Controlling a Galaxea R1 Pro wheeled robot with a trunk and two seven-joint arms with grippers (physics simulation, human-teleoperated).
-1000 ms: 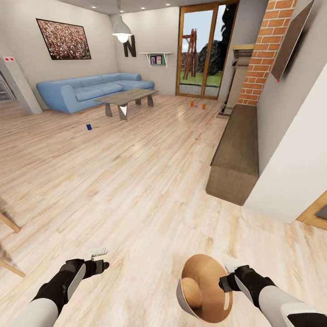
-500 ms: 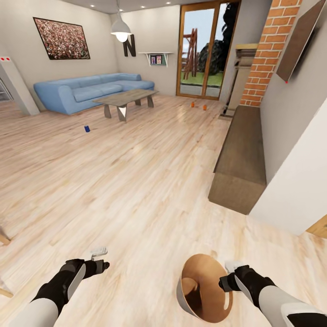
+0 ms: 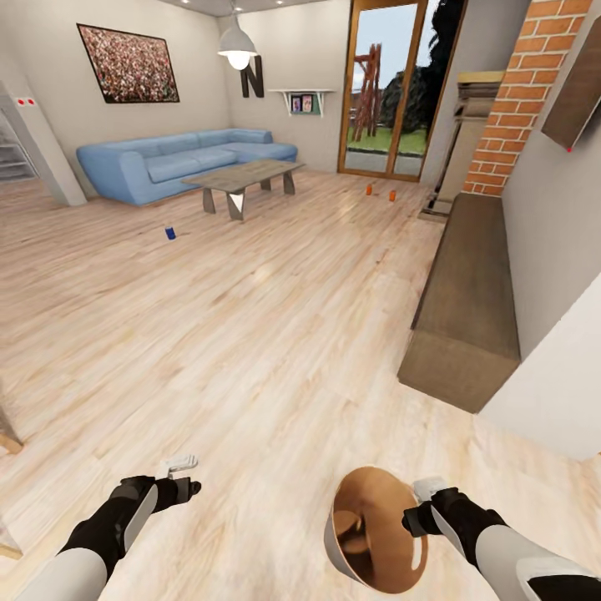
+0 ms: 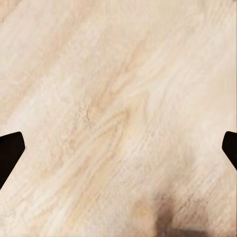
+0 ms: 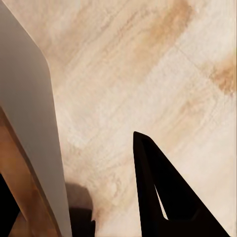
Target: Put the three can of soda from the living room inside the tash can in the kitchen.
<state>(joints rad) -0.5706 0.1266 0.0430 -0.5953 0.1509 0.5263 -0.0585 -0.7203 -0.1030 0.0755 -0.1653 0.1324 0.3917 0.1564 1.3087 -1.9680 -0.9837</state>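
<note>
Living room spread out ahead over a light wood floor [image 3: 250, 334]. Far left, a framed picture [image 3: 128, 63] on the wall above a blue sofa [image 3: 179, 163]. Just right of the sofa, a low coffee table [image 3: 244, 177]; nearer on the bare boards, a small blue object [image 3: 170, 233], standing alone and too small to identify. Above, a hanging lamp [image 3: 238, 48], a dark letter N [image 3: 253, 81] and a small wall shelf [image 3: 302, 101].

Low at the left edge, the left gripper [image 3: 185, 474], held over the floor with nothing between its dark fingertips [image 4: 10, 150], set wide apart at opposite edges of the left wrist view.

Farther right, a glass door [image 3: 391, 92] onto a garden. On the floor before it, two of the cans of soda [image 3: 369, 189], small and orange, upright, near each other and well apart from the robot; a third not made out.

Low centre-right, the tash can [image 3: 373, 530], tilted so its brown inside faces the camera, grey outside at its lower rim. Pinched at its rim by the right gripper [image 3: 420, 511]; one finger [image 5: 163, 192] outside the grey wall in the right wrist view.

Right side: a long dark bench [image 3: 467, 292] along the wall, a red-brick fireplace column [image 3: 509, 100] beyond it, and a dark wall TV [image 3: 580, 92] at the edge.
</note>
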